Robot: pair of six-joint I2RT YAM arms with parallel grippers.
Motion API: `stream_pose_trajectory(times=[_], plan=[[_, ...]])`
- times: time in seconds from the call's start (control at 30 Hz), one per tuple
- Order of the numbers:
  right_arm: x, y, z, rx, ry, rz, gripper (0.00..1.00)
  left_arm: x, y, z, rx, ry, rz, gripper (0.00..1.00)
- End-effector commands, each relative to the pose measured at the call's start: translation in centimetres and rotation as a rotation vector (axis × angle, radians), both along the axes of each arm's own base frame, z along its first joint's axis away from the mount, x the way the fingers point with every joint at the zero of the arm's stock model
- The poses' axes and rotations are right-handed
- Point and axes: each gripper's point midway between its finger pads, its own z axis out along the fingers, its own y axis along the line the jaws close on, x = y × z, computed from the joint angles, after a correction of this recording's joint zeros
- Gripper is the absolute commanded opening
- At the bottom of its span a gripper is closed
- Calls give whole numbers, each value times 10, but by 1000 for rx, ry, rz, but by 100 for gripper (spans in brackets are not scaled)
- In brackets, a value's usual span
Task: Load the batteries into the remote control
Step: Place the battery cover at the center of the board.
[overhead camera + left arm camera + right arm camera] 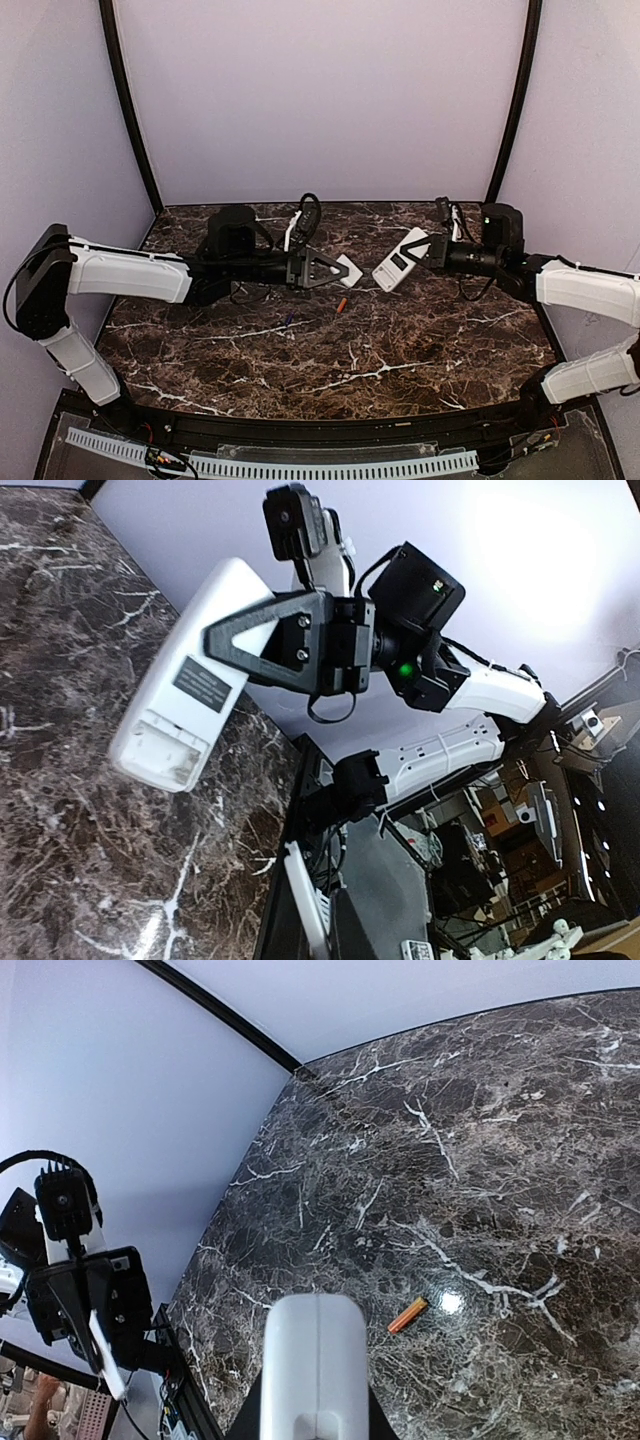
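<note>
a: what sits furthest left on the surface?
b: the dark blue battery [289,320], lying flat on the marbled table [200,360], a little left of the middle and closer to the front edge than its partner.
a: and above it?
b: the left claw [336,268], reaching in from the left edge, pinched shut on a small flat white piece [350,271]. it holds the piece clear of the surface, about midway between the left and right edges.
a: the other battery?
b: the orange battery [341,303] lies on the surface just in front of that claw, near the middle. it is close to the blue one but not touching it.
a: where is the remote?
b: the remote [388,272] is off the surface, tilted, just right of the middle and nearer the back edge than the front. its plain white back faces the left claw, showing a dark label [205,685] and an open recess [165,758] at its lower end. a narrow gap separates it from the white piece.
a: what holds it?
b: the right claw [410,250], coming in from the right edge, clamped across the remote's upper half, with one black triangular finger laid over the back.
</note>
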Motion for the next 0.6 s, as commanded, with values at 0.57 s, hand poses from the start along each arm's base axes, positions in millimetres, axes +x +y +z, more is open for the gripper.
stream_pose_trajectory(times=[0.57], plan=[[-30, 10, 22, 90, -69, 226, 0, 85, 188, -170, 452, 383, 521, 0]])
